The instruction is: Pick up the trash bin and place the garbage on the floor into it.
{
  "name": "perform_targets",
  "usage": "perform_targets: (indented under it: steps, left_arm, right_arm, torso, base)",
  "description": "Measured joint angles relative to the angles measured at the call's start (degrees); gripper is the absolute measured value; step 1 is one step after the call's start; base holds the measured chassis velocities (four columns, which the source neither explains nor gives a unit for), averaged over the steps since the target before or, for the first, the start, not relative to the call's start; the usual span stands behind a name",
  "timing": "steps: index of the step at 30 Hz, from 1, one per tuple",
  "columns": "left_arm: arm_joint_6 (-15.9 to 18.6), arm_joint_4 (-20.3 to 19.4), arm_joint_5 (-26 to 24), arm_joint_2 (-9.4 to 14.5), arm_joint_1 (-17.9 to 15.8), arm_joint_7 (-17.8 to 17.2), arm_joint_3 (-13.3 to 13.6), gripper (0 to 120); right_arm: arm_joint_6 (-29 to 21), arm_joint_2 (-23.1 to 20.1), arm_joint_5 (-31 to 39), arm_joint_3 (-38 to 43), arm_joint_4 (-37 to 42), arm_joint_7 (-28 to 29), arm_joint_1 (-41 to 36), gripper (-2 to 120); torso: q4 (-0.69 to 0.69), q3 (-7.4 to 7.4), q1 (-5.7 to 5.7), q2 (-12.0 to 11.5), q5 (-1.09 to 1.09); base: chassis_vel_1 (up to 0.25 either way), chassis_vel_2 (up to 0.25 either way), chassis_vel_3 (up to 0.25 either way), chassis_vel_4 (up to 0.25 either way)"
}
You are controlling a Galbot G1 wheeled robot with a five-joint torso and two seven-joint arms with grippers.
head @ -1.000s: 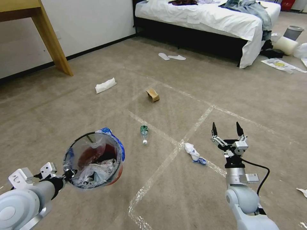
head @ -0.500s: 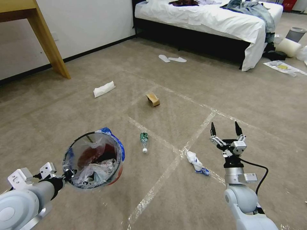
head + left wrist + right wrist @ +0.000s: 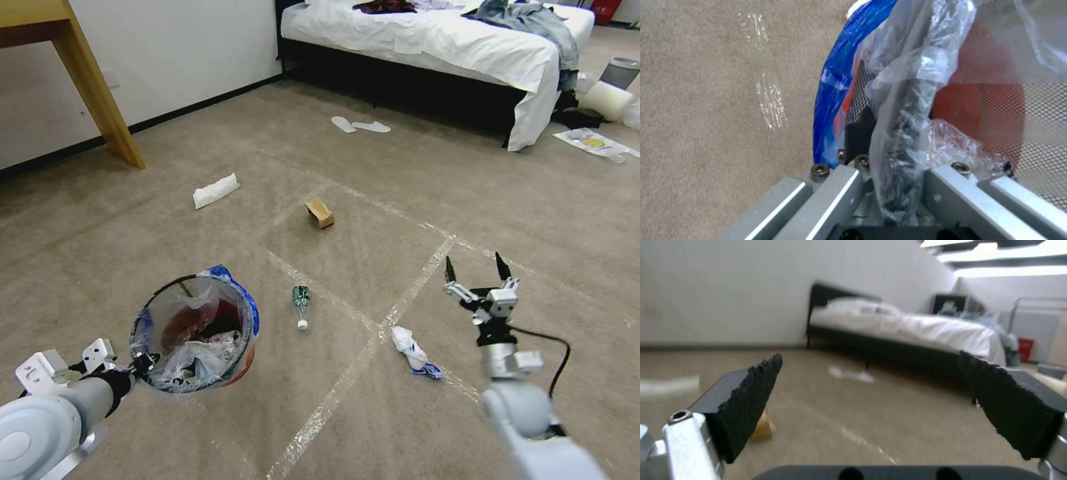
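Matt short-pile carpet floor (image 3: 167,253), glossy tape lines (image 3: 347,380), crinkled clear plastic liner (image 3: 200,360)

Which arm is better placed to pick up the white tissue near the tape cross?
Probably the right. Its hand is open and empty, and the tissue lies on the floor just beside that arm. The left hand is shut on the bin's rim, so it is busy.
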Motion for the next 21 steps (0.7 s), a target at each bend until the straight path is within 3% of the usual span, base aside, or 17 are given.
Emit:
perform_targets:
  steps: [1,2,4,5,6,7,8,10,11,13,14,16,17,19,21]
  left_arm:
    - [0.02,0.01,-0.07,0.09,-0.09,0.00,-0.01,0]
    - [0.02,0.01,-0.07,0.09,-0.09,0.00,-0.01,0]
    - [0.02,0.04,-0.03,0.08,-0.20,0.00,0.00,0]
    - [0.02,0.04,-0.03,0.08,-0.20,0.00,0.00,0]
    - [0.04,0.04,-0.02,0.02,-0.25,0.01,0.09,0]
    - [0.08,0.04,-0.01,-0.10,-0.31,0.05,0.16,0]
    - [0.08,0.04,-0.01,-0.10,-0.31,0.05,0.16,0]
    - [0.10,0.04,0.25,-0.23,-0.33,0.18,0.17,0]
    - [0.10,0.04,0.25,-0.23,-0.33,0.18,0.17,0]
    - [0.15,0.02,0.32,-0.37,-0.17,0.37,0.18,0]
    - [0.15,0.02,0.32,-0.37,-0.17,0.37,0.18,0]
    - [0.15,0.04,0.46,-0.38,-0.08,0.38,0.06,0]
    - [0.15,0.04,0.46,-0.38,-0.08,0.38,0.06,0]
    - [0.16,0.11,0.45,-0.22,-0.04,0.38,-0.06,0]
    - [0.16,0.23,0.45,-0.15,-0.08,0.38,-0.03,0]
  right_arm:
    - [-2.02,-4.15,2.89,-1.47,-1.07,-0.09,1.40,100]
    - [-2.02,-4.15,2.89,-1.47,-1.07,-0.09,1.40,100]
    - [-5.46,-12.38,8.84,-5.61,-2.88,-1.21,4.49,100]
    - [-5.46,-12.38,8.84,-5.61,-2.88,-1.21,4.49,100]
    - [-6.92,-16.55,12.04,-9.05,-4.00,-2.15,6.60,100]
    - [-9.54,-21.24,15.28,-13.32,-5.45,-3.56,9.11,100]
    - [-9.54,-21.24,15.28,-13.32,-5.45,-3.56,9.11,100]
    - [-15.36,-25.43,18.32,-18.08,-5.91,-5.08,12.15,100]
    - [-15.36,-25.43,18.32,-18.08,-5.91,-5.08,12.15,100]
    - [-22.16,-28.02,20.67,-25.19,-5.39,-5.55,16.63,100]
    - [-22.16,-28.02,20.67,-25.19,-5.39,-5.55,16.63,100]
    - [-32.10,-28.86,25.61,-32.02,-3.07,-1.62,21.70,100]
    - [-32.10,-28.86,25.61,-32.02,-3.07,-1.62,21.70,100]
    - [-38.28,-27.79,28.71,-39.08,-3.10,1.25,28.39,100]
    - [-40.83,-26.97,29.44,-41.11,-3.92,1.90,30.40,100]
  torso:
    - [0.00,0.00,0.00,0.00,0.04]
    - [0.00,0.00,0.00,0.00,0.04]
    - [0.00,0.00,0.00,0.00,0.06]
    - [0.00,0.00,0.00,0.00,0.06]
    - [0.01,0.00,0.00,0.00,-0.02]
    - [0.04,0.01,0.00,0.00,0.04]
    - [0.04,0.01,0.00,0.00,0.04]
    - [-0.01,0.00,0.00,0.00,0.00]
    - [-0.01,0.00,0.00,0.00,0.00]
    - [0.00,0.01,0.00,0.00,0.10]
    - [0.00,0.01,0.00,0.00,0.10]
    - [-0.01,0.00,0.00,0.00,-0.01]
    - [-0.01,0.00,0.00,0.00,-0.01]
    - [0.03,0.00,0.00,0.00,0.04]
    - [0.04,0.01,0.00,0.00,0.01]
  base:
    - [0.000,0.000,0.000,0.000]
    - [0.000,0.000,0.000,0.000]
    - [0.000,0.000,0.000,0.000]
    - [0.000,0.000,0.000,0.000]
    - [0.000,0.000,0.000,0.000]
    - [0.000,0.000,0.000,0.000]
    - [0.000,0.000,0.000,0.000]
    - [0.000,0.000,0.000,0.000]
    - [0.000,0.000,0.000,0.000]
    - [0.000,0.000,0.000,0.000]
    - [0.000,0.000,0.000,0.000]
    - [0.000,0.000,0.000,0.000]
    - [0.000,0.000,0.000,0.000]
    - [0.000,0.000,0.000,0.000]
    - [0.000,0.000,0.000,0.000]
